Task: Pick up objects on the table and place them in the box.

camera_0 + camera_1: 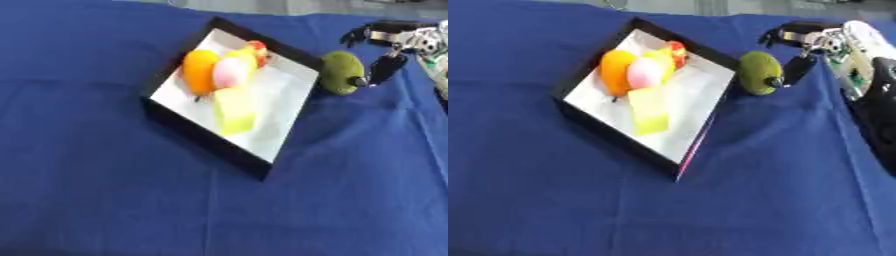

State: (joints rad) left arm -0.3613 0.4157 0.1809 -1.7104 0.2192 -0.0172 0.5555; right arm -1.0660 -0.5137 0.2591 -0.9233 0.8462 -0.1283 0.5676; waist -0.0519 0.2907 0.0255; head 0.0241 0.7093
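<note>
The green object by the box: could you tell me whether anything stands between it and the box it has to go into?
Nothing separate does. The green object lies just outside the box, with only the box's own black wall between it and the white floor. The right robot hand is already at it.

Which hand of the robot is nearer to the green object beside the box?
Right. The right hand is at the right side of the green object, a finger touching it, just outside the box. The left hand shows in neither view.
</note>
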